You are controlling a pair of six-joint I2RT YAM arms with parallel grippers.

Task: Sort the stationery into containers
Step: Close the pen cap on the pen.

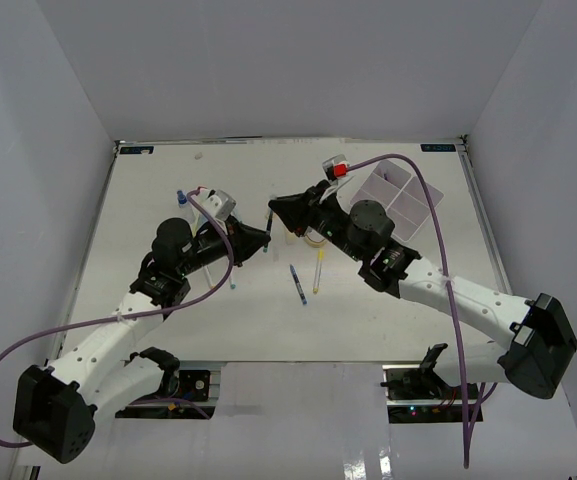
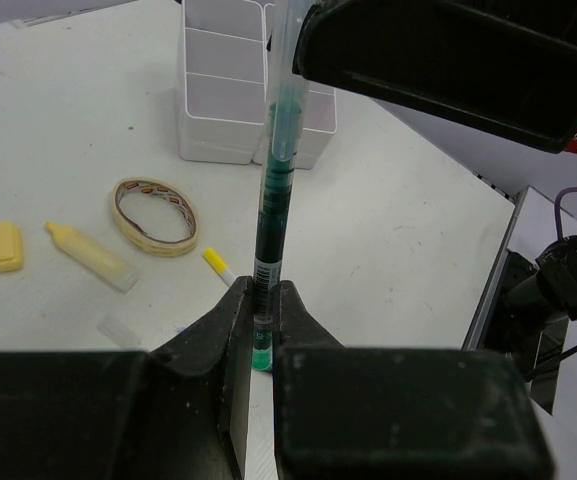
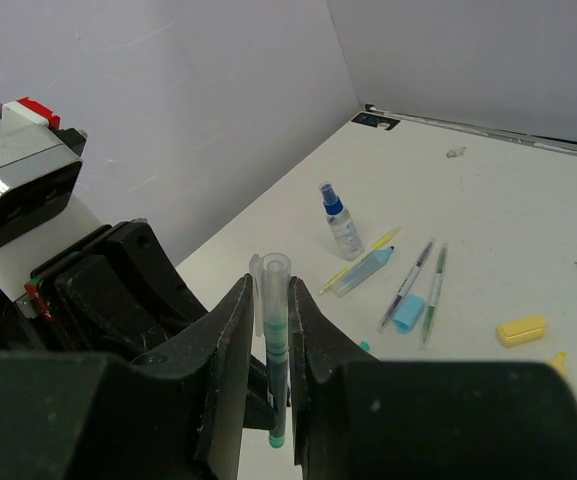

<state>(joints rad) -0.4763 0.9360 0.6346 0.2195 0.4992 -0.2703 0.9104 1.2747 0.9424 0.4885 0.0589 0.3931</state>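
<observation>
The left gripper (image 2: 260,300) is clamped on the near end of the green pen (image 2: 271,215), which is held mid-table between both arms. Its clear far end is pinched by the right gripper (image 3: 274,298). The white multi-compartment tray (image 1: 405,198) is seen far right, well apart.

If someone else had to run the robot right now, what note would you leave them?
Left claw: shut on the green pen, lower end.
Right claw: shut on the same pen's clear end.
White tray: looks empty, so nothing is sorted yet.
Lying on the table: tape ring, yellow block, yellow marker, spray bottle, more pens.
Left to do: finish with this pen, then put everything into the tray.
</observation>
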